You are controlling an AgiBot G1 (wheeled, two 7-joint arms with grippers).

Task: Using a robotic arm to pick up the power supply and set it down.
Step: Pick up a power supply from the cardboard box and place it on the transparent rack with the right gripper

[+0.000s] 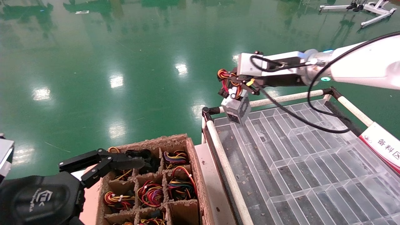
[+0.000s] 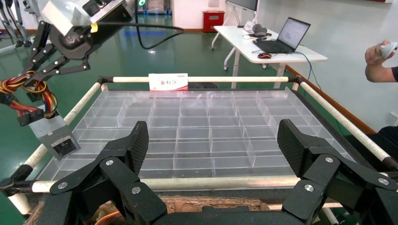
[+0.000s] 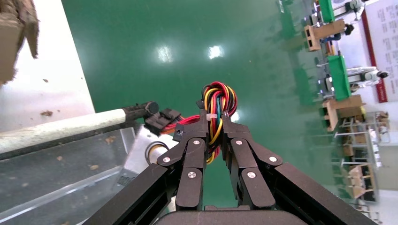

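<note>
The power supply is a small grey metal box that hangs tilted in the air over the far left corner of the clear divided tray. Its red, yellow and black wire bundle rises from the box. My right gripper, on the white robotic arm, is shut on that bundle. The left wrist view shows the box dangling below the right gripper, over the tray's rail. My left gripper hovers open and empty over the cardboard box.
The cardboard box has cells holding several more wire bundles. White rails frame the tray, and a red and white sign stands on its right rail. Beyond it are a table with a laptop and a person's hand.
</note>
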